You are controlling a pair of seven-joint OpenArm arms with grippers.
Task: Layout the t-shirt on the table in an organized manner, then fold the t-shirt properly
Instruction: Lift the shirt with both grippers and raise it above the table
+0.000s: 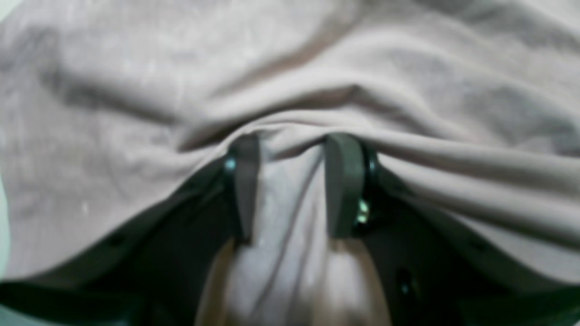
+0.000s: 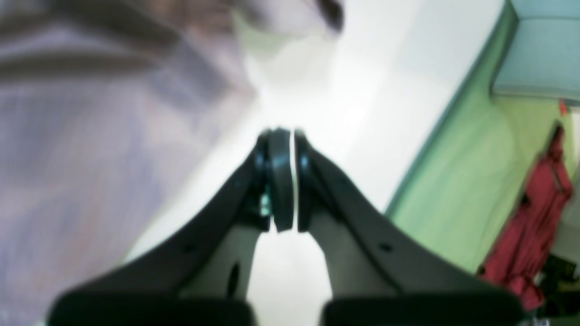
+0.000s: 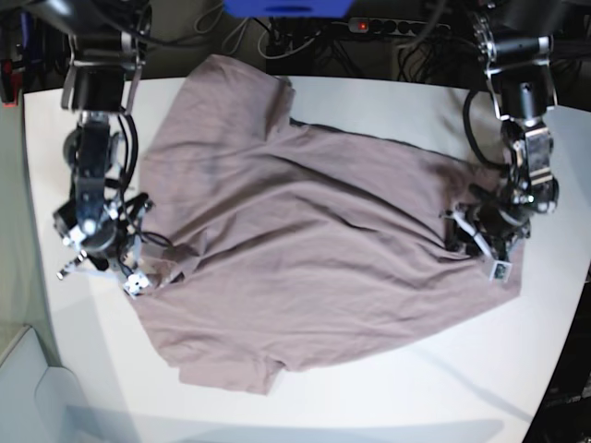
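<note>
- T-shirt (image 3: pixel 314 249): spread on the white desk (image 3: pixel 416 111), rumpled (creases throughout).
- Left gripper (image 1: pixel 292 188): jaws partly apart, around a bunched fold of the shirt.
- Right gripper (image 2: pixel 285 181): jaws closed together, empty, beside the cloth edge.

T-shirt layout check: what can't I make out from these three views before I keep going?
- Left wrist view: the t-shirt fills the blurred frame; its edges are cut off, and which part lies between the left jaws is unclear.
- Right wrist view: blurred; cloth cut off at the left edge. The right hand is shut with nothing in it.
- Base view: the arms hide the shirt's side edges.
</note>
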